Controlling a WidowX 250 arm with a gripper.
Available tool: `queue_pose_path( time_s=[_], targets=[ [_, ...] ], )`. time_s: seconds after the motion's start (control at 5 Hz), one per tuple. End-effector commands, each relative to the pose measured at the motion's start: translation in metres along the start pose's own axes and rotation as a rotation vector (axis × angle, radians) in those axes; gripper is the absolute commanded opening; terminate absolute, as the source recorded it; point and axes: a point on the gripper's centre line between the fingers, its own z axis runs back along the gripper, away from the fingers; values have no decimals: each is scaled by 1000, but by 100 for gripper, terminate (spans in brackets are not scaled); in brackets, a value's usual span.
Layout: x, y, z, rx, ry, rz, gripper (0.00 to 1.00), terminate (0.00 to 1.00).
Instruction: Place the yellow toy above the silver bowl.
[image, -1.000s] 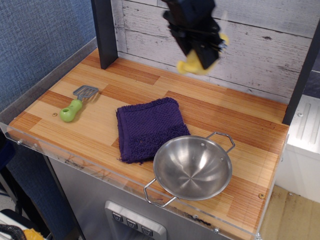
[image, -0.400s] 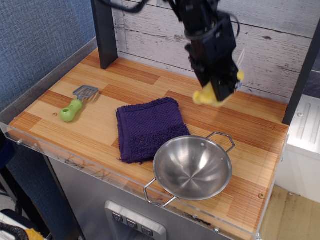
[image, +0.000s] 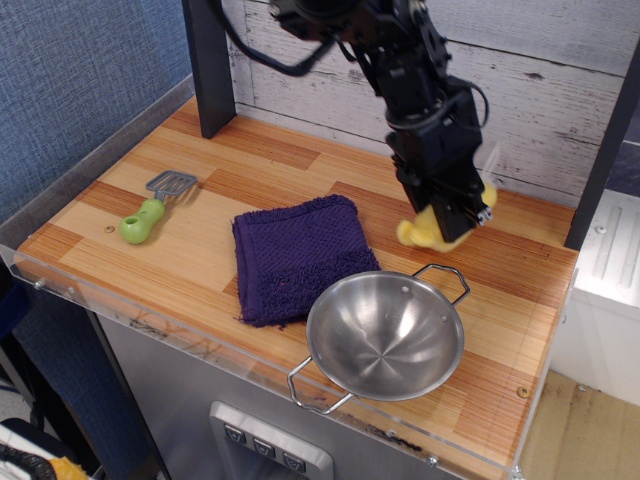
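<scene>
The yellow toy (image: 428, 234) is a small plush duck held in my gripper (image: 458, 222), low over the wooden table just behind the silver bowl. Its yellow shows under the black fingers and to their right. I cannot tell whether it touches the table. The silver bowl (image: 385, 335) stands empty at the front right of the table, with two wire loop handles. The gripper is shut on the toy, beyond the bowl's far handle.
A purple towel (image: 300, 256) lies left of the bowl. A green-handled toy spatula (image: 152, 211) lies at the left. A dark post (image: 208, 65) stands at the back left and another (image: 603, 150) at the right. A white plank wall (image: 560, 90) is behind.
The gripper has carried the yellow toy down and to the right, from high by the back wall to just above the table behind the bowl.
</scene>
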Motion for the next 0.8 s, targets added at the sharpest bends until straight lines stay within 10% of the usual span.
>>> queue_pose_path(
  time_s=[0.0,0.2,0.6],
  targets=[
    [18,-9,0,4,-22,-31,0,0],
    [17,-10,-3,-4,16,-39,100,0],
    [15,-7,3,30,10,-29,100,0]
  ],
)
